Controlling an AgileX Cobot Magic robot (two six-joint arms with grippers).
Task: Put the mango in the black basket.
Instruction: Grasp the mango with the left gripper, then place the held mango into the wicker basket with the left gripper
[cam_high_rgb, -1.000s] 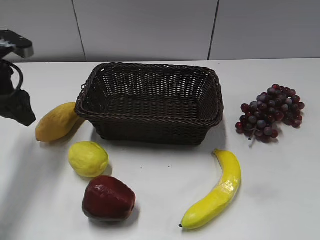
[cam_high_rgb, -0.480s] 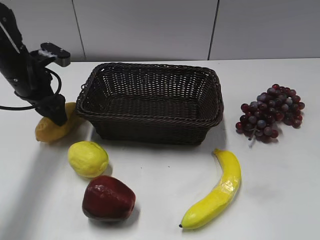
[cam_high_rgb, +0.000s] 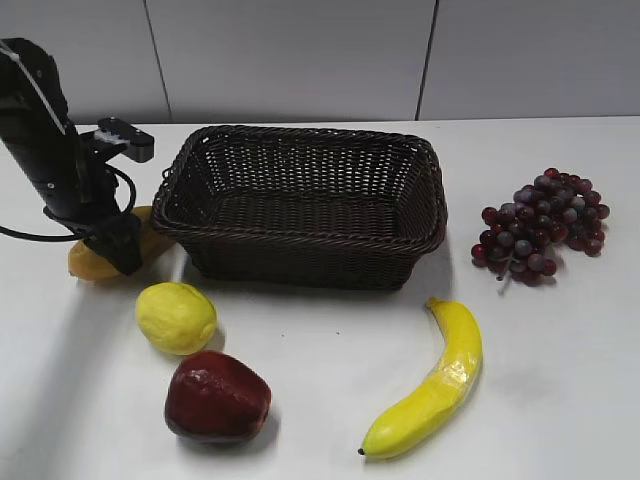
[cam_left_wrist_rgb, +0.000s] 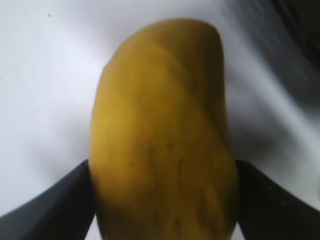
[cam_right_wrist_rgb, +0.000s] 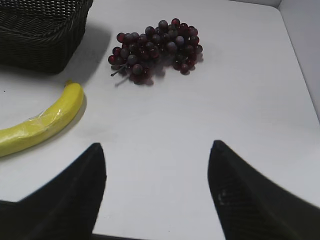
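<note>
1. One elongated, matte orange-yellow mango (cam_left_wrist_rgb: 162, 135) lies on the white table (cam_high_rgb: 330, 380) between the two dark fingers (cam_left_wrist_rgb: 55, 205) of the left gripper (cam_high_rgb: 122, 252); in the left wrist view the fingers sit against both its flanks, and whether they already press on it cannot be told.
2. Seen from the exterior view, the mango (cam_high_rgb: 88, 260) is mostly hidden behind that gripper, with only its yellow ends showing to either side of the black arm.
3. Just beyond the gripper, on its inner side, stands the large rectangular dark brown-black woven wicker basket (cam_high_rgb: 300, 205), its braided rim close to the mango; nothing shows inside it.
4. Nearer the camera than the gripper rests a round pale-yellow lemon (cam_high_rgb: 176, 317), and nearer still a dark red apple-like fruit (cam_high_rgb: 216, 397).
5. Well away from the left gripper, across the basket, a long curved bright-yellow banana (cam_high_rgb: 430, 385) lies on the table, with a bunch of dark purple-red grapes (cam_high_rgb: 540, 225) further out.
6. The right gripper (cam_right_wrist_rgb: 157, 195) hangs over bare table with its jaws spread wide and nothing between them; the grapes (cam_right_wrist_rgb: 155, 50) lie ahead of it and the banana (cam_right_wrist_rgb: 40, 127) off to its left.
</note>
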